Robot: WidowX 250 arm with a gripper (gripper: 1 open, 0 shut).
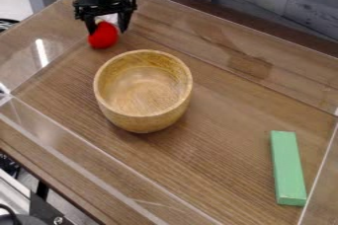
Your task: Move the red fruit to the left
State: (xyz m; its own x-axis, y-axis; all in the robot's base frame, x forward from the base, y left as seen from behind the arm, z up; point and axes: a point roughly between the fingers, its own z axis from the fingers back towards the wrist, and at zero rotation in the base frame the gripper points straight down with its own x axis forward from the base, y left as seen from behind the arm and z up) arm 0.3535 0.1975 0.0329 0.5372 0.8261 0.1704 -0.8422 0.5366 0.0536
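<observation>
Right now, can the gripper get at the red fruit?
Probably yes. The gripper is open, pointing down right above the red fruit, with nothing between them. The wooden bowl sits apart, nearer the camera.

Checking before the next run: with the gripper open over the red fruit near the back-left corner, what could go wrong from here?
1. The gripper hangs open just above the red fruit; the rounded fruit could roll if clipped.
2. The clear wall stands close beside it, so a collision is possible.
3. The wooden bowl sits nearby.
</observation>
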